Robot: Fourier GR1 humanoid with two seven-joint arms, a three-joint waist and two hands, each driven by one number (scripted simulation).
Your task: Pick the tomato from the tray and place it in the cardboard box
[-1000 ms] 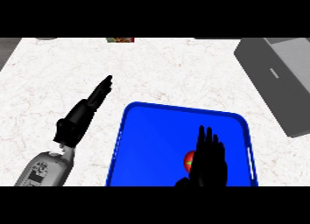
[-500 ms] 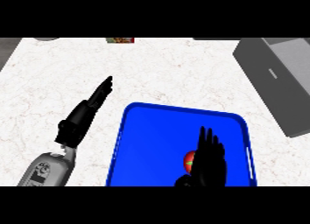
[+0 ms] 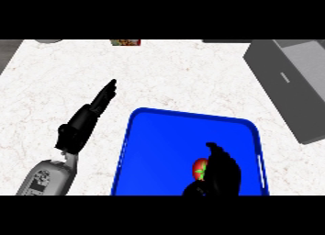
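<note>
The red tomato [image 3: 199, 168] lies in the lower right part of the blue tray [image 3: 165, 142]. My right hand [image 3: 223, 176] comes in from the lower edge, lies over the tomato's right side and hides part of it. Its fingers are bent a little over the tomato and its thumb shows just below it; they do not close round it. The grey open box [image 3: 297, 87] stands at the right edge, beyond the tray. My left hand [image 3: 84, 121] rests open on the counter to the left of the tray, fingers pointing up and to the right.
The white marbled counter [image 3: 172, 73] stretches between the tray and the far edge. A small red and green packet [image 3: 125, 42] and a grey round object [image 3: 48, 41] sit at the far edge.
The right hand's fingertips have drawn back down toward the tomato, the fingers bending slightly. The left hand, tray and tomato have not moved.
</note>
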